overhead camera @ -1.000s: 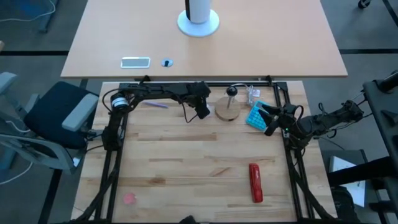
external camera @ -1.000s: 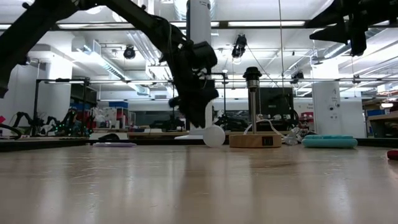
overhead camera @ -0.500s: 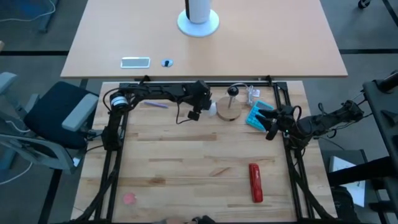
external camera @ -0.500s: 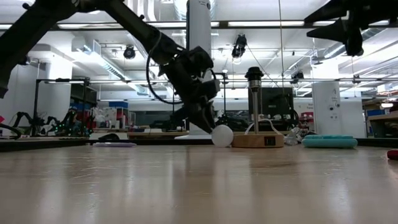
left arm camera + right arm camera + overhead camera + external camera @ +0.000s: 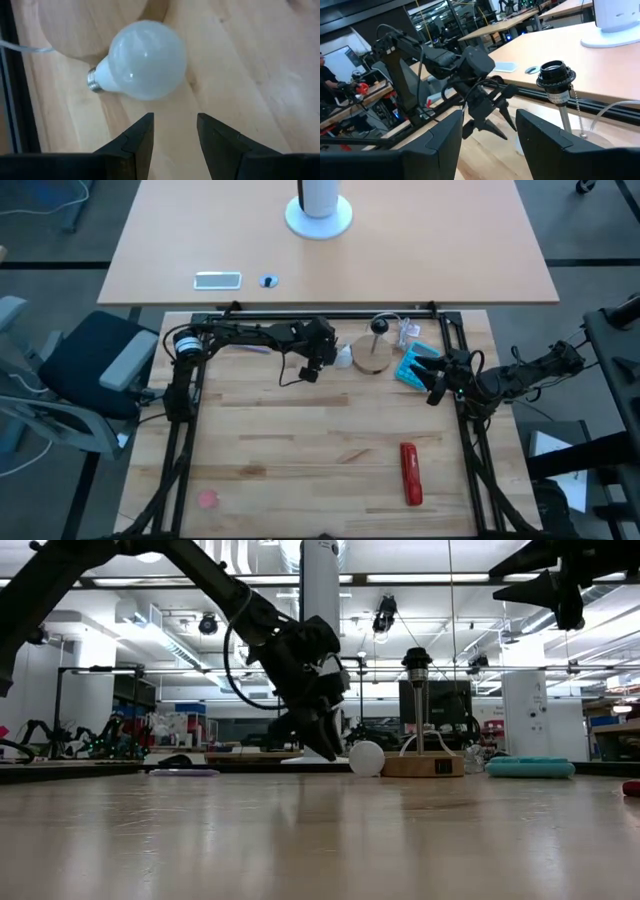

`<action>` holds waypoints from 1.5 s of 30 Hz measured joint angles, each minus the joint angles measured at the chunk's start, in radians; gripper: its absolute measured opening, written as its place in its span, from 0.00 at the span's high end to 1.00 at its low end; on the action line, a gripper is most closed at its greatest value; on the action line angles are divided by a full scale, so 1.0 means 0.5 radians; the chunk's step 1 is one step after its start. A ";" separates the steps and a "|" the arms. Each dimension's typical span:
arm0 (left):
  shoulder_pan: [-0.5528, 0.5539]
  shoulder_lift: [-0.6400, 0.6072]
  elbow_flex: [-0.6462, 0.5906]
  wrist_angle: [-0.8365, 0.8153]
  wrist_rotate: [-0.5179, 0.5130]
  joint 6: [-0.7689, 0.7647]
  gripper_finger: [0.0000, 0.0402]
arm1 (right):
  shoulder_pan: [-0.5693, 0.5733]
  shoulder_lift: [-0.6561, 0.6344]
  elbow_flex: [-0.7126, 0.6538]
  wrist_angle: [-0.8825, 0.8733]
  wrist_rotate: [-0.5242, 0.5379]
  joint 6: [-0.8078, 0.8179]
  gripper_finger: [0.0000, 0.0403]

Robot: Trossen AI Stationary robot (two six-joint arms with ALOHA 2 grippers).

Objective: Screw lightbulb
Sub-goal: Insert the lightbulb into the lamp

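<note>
The lightbulb (image 5: 145, 60) lies on its side on the worktop (image 5: 300, 450), touching the edge of the round wooden lamp base (image 5: 368, 358), its screw end pointing along the base's rim. The left tool (image 5: 173, 135) hovers just beside the bulb, fingers parted and holding nothing, seemingly lined up to pick it up. The empty socket (image 5: 556, 75) stands on the base's post. The right tool (image 5: 487, 135), open and empty, waits near the base beside a blue calculator (image 5: 411, 367).
</note>
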 joint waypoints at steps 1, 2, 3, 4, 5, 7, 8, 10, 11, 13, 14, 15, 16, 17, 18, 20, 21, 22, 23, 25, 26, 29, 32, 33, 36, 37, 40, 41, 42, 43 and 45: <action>0.000 -0.008 0.000 0.057 -0.059 -0.007 0.65 | -0.001 0.002 0.000 0.001 0.001 0.000 0.55; 0.002 -0.020 0.001 0.136 -0.114 -0.032 0.65 | -0.001 0.003 0.000 0.001 0.003 -0.001 0.55; 0.010 -0.029 0.007 0.223 -0.139 -0.075 0.65 | -0.001 0.003 0.000 0.000 0.008 -0.002 0.55; 0.018 -0.035 0.020 0.330 -0.146 -0.148 0.65 | -0.001 0.009 0.000 0.001 0.019 -0.002 0.55; 0.027 -0.037 0.037 0.423 -0.144 -0.249 0.65 | 0.000 0.013 0.000 0.002 0.040 -0.003 0.55; 0.038 -0.038 0.070 0.539 -0.112 -0.447 0.65 | -0.001 0.014 -0.001 0.000 0.067 -0.003 0.55; 0.039 -0.035 0.088 0.577 -0.104 -0.551 0.65 | -0.001 0.017 -0.001 -0.001 0.069 0.002 0.55; 0.040 -0.020 0.131 0.591 -0.094 -0.725 0.65 | -0.001 0.022 -0.001 0.002 0.075 0.016 0.55; 0.040 -0.016 0.143 0.592 -0.091 -0.787 0.65 | 0.000 0.024 -0.002 -0.001 0.074 0.023 0.55; 0.038 -0.013 0.138 0.560 -0.076 -0.875 0.65 | 0.000 0.027 -0.002 0.000 0.075 0.042 0.55; 0.031 -0.011 0.127 0.539 -0.052 -0.901 0.65 | 0.000 0.029 -0.002 0.001 0.082 0.044 0.55; 0.026 -0.010 0.115 0.511 -0.031 -0.919 0.65 | 0.001 0.034 -0.002 0.001 0.101 0.046 0.55; 0.019 -0.009 0.104 0.484 -0.024 -0.933 0.65 | 0.000 0.041 -0.002 0.001 0.111 0.048 0.55; 0.009 -0.008 0.095 0.463 -0.021 -0.945 0.65 | -0.001 0.044 -0.002 0.000 0.112 0.048 0.55; 0.001 -0.008 0.085 0.457 -0.018 -0.957 0.65 | -0.001 0.049 -0.003 0.000 0.112 0.056 0.55; -0.011 -0.008 0.049 0.485 0.002 -1.016 0.65 | 0.000 0.078 -0.003 -0.024 0.109 0.154 0.55; -0.018 -0.008 0.020 0.525 0.010 -1.044 0.65 | 0.001 0.101 -0.004 -0.081 0.089 0.244 0.55; -0.025 -0.008 -0.013 0.558 0.006 -1.066 0.65 | 0.000 0.144 -0.009 -0.141 0.047 0.344 0.55; -0.031 -0.008 -0.044 0.585 0.005 -1.083 0.65 | 0.001 0.207 -0.013 -0.188 0.012 0.454 0.55; -0.038 -0.005 -0.078 0.634 0.003 -1.123 0.65 | 0.001 0.366 -0.026 -0.260 -0.002 0.636 0.56; -0.038 -0.005 -0.088 0.661 0.004 -1.146 0.65 | 0.001 0.438 -0.031 -0.282 -0.004 0.698 0.57; -0.041 -0.007 -0.128 0.810 -0.031 -1.209 0.65 | -0.001 0.627 -0.033 -0.271 -0.001 0.826 0.59; -0.041 -0.006 -0.188 0.915 -0.098 -1.310 0.65 | 0.002 0.780 -0.013 -0.267 0.001 0.927 0.61; -0.040 -0.006 -0.197 0.941 -0.102 -1.325 0.65 | 0.001 0.817 -0.011 -0.266 0.000 0.952 0.61; -0.041 -0.006 -0.207 0.982 -0.118 -1.304 0.65 | -0.001 0.898 -0.002 -0.268 0.004 1.015 0.63; -0.041 -0.006 -0.206 0.966 -0.121 -1.303 0.65 | -0.001 0.910 0.003 -0.265 0.004 1.030 0.63; -0.045 -0.006 -0.162 0.853 -0.120 -1.322 0.65 | 0.000 0.931 0.012 -0.265 0.004 1.055 0.63; -0.046 -0.006 -0.130 0.782 -0.103 -1.357 0.65 | 0.000 0.931 0.015 -0.263 0.004 1.055 0.63; -0.047 -0.006 -0.090 0.682 -0.065 -1.408 0.66 | 0.000 0.931 0.017 -0.262 0.004 1.055 0.63; -0.047 -0.006 -0.032 0.556 0.003 -1.471 0.67 | 0.000 0.929 0.018 -0.262 0.004 1.055 0.63; -0.048 -0.006 0.096 0.343 0.150 -1.579 0.70 | 0.000 0.923 0.021 -0.261 0.005 1.053 0.63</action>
